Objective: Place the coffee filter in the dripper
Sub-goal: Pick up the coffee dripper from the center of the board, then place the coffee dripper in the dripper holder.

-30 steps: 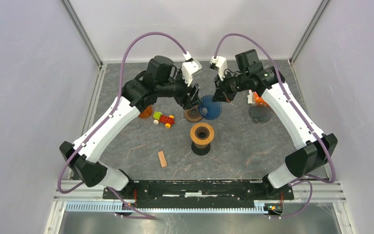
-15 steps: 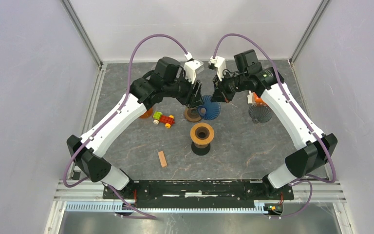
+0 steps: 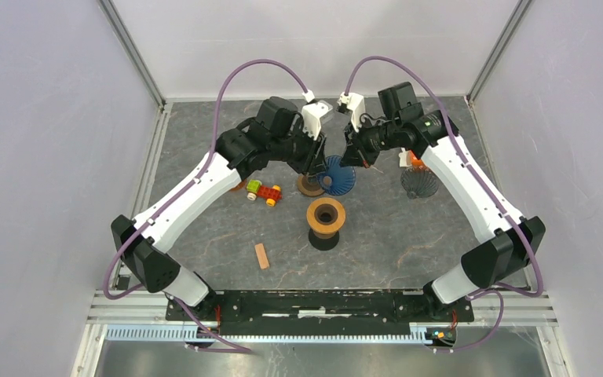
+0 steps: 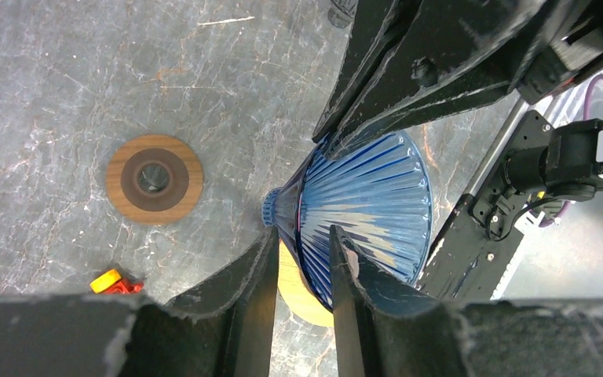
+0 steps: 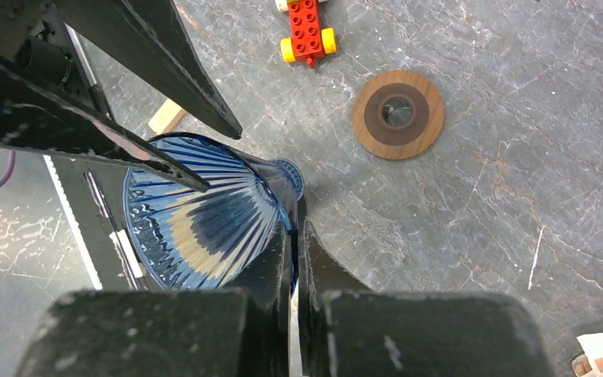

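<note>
1. While the right gripper (image 5: 294, 228) is pinching shut on its rim, the blue dripper (image 4: 369, 204) is hanging tilted between both arms, upper centre of the top view.
2. The left gripper (image 4: 302, 232) is straddling the opposite rim, fingers apart.
3. The wooden disc (image 4: 154, 179) is lying flat, left of the left wrist view.

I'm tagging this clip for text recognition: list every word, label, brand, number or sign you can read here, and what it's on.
None: no view shows readable text.
The blue dripper, wooden disc, toy car and wooden block carry no print.
White marks on the base rail are too small to read.
</note>
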Robot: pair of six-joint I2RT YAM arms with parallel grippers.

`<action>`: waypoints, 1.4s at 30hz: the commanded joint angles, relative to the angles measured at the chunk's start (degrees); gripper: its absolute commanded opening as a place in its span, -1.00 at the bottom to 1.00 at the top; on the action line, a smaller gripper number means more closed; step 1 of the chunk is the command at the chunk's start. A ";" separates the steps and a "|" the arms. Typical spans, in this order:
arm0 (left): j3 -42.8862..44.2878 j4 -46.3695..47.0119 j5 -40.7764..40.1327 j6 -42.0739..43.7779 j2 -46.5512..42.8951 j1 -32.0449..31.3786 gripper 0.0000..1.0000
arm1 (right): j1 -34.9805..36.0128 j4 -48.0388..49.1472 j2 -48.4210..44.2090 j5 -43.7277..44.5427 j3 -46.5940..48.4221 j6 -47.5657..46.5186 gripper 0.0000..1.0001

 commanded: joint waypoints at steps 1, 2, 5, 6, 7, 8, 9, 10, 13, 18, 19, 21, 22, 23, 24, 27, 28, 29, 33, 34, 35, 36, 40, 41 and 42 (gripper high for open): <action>-1.00 1.38 -1.09 -1.80 -0.99 -0.76 -0.28 | 0.27 2.52 -2.82 -1.68 -0.12 0.96 -1.00; -1.05 1.33 -1.27 -1.71 -1.00 -0.76 -0.28 | 0.21 2.52 -2.94 -1.68 -0.15 0.97 -1.00; -1.35 1.57 -1.61 -1.70 -1.01 -0.85 -0.29 | 0.20 2.61 -3.00 -1.59 -0.19 1.05 -1.00; -1.38 1.78 -1.62 -1.70 -1.00 -0.85 -0.30 | 0.27 2.61 -2.99 -1.46 -0.20 1.05 -1.00; -1.40 1.86 -1.64 -1.70 -0.97 -0.91 -0.32 | 0.28 2.62 -3.00 -1.41 -0.33 1.10 -1.00; -1.25 1.95 -1.72 -1.63 -0.87 -0.93 -0.38 | 0.26 2.67 -2.99 -1.46 -0.42 1.14 -1.00; -1.06 1.95 -1.78 -1.62 -0.83 -0.93 -0.42 | 0.28 2.70 -2.94 -1.50 -0.51 1.14 -1.00; -0.84 1.95 -1.73 -1.62 -0.65 -0.93 -0.46 | 0.30 2.69 -2.92 -1.50 -0.56 1.14 -1.00; -0.39 1.95 -1.65 -1.57 -0.34 -1.19 -0.59 | 0.28 2.80 -2.82 -1.60 -0.45 1.19 -1.00; -0.40 1.99 -1.73 -1.36 0.24 -1.55 -0.82 | 0.32 2.89 -2.89 -2.15 0.03 1.40 -1.00; -0.36 1.99 -1.81 -1.40 0.37 -1.55 -0.90 | 0.25 2.91 -2.95 -2.46 -0.01 1.41 -1.00; -0.17 1.95 -1.78 -1.44 0.47 -1.55 -0.95 | 0.26 2.96 -2.97 -2.85 0.04 1.49 -1.00; -0.05 1.95 -1.74 -1.59 0.45 -1.59 -0.96 | 0.25 2.96 -2.96 -3.08 0.07 1.49 -1.00; 0.11 1.88 -1.57 -1.77 0.45 -1.50 -0.96 | 0.26 2.96 -2.99 -3.46 0.10 1.36 -1.00; 0.28 1.79 -1.11 -1.94 0.41 -1.55 -0.96 | 0.23 2.87 -3.07 -3.81 0.07 1.17 -0.95; 0.96 0.91 0.57 -3.02 0.22 -1.55 -0.95 | 0.28 2.54 -3.65 -4.00 0.01 0.48 -0.66; 0.81 0.89 1.09 -3.38 0.04 -1.51 -0.95 | 0.26 2.43 -3.81 -4.01 -0.07 0.19 -0.58; 0.52 0.89 1.60 -3.81 -0.32 -1.46 -0.95 | 0.21 2.45 -4.01 -3.86 -0.18 0.05 -0.48; -1.31 1.39 3.98 -5.93 -1.87 -1.44 -0.95 | 0.16 2.39 -4.57 -3.58 -1.04 -0.60 -0.16; -1.81 1.57 4.21 -6.16 -2.43 -1.38 -0.95 | 0.19 2.35 -4.74 -3.91 -1.29 -0.77 -0.10; -2.52 1.81 4.24 -6.26 -3.03 -1.34 -0.95 | 0.14 2.34 -5.01 -4.26 -1.50 -0.99 -0.06; -3.31 1.92 4.32 -6.27 -3.66 -1.29 -0.95 | 0.18 2.36 -5.21 -4.44 -1.75 -1.22 -0.04; -7.45 3.67 5.60 -7.80 -6.33 0.16 -0.95 | -0.05 2.53 -6.73 -5.20 -3.01 -2.29 0.03; -8.18 3.95 6.09 -8.07 -6.80 0.61 -0.95 | -0.23 2.43 -7.06 -6.01 -3.23 -2.89 0.04; -8.89 4.10 6.34 -8.12 -7.23 0.87 -0.95 | -0.34 2.39 -7.62 -6.89 -3.78 -3.36 0.08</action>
